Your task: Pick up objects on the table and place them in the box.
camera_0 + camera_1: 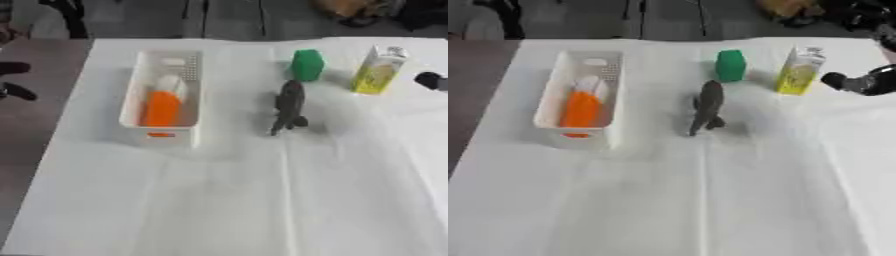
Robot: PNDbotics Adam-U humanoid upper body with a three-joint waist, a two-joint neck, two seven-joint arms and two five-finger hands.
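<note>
White surface (262, 200), white box (131, 112), bright things against them.
Inside the box, an orange object (160, 107) and a pale white one (171, 82); an orange mark (160, 134) on its front wall. Beside it, a dark grey figure (289, 105), a plain green block (307, 65), a yellow-and-white carton (378, 70). Black with a silver joint, the right hand (859, 82); black too, the left hand (13, 80). Brown beyond the white cover's left edge.

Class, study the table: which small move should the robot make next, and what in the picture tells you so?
Probably the right hand should reach left to the yellow carton, the nearest loose thing. The carton, the green block and the grey toy animal all stand outside the white box, which holds an orange bottle and a pale white object.
</note>
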